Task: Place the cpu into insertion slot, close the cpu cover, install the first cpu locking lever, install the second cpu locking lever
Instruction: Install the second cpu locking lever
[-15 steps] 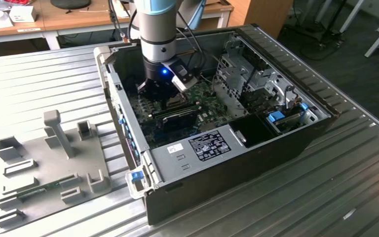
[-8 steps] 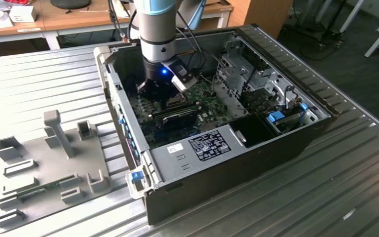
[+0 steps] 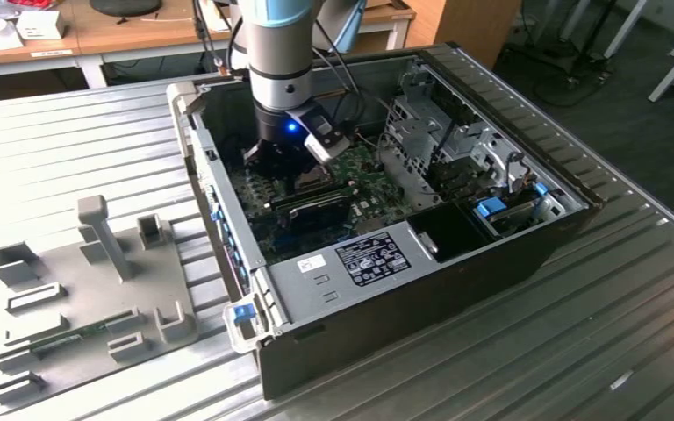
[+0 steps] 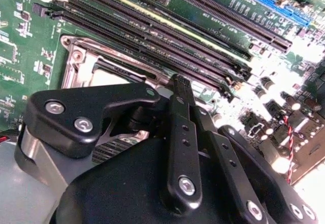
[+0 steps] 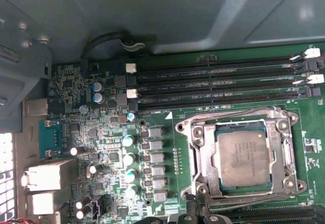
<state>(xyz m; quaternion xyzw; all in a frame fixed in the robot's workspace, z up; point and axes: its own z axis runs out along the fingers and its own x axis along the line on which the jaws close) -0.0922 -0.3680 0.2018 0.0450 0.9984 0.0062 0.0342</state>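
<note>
CPU (image 5: 245, 158) — the small flat square chip with a dull grey metal top — sits in the silver-rimmed square insertion slot (image 5: 199, 153) on the green circuit board (image 5: 167, 132), lower right of the first wrist view, framed by the thin silver cover (image 5: 244, 124), while the black gripper (image 3: 281, 158) hovers above — fingers together.

Grey-and-blue arm (image 3: 276, 53); black, silver-screwed gripper (image 4: 179, 89).

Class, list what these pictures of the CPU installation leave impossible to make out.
- Exterior view: the insertion slot is hidden behind the arm and gripper.
- Second wrist view: the gripper's black linkage covers most of the cpu cover.
- First wrist view: the locking levers around the cpu are partly covered by the gripper's fingertips.
</note>
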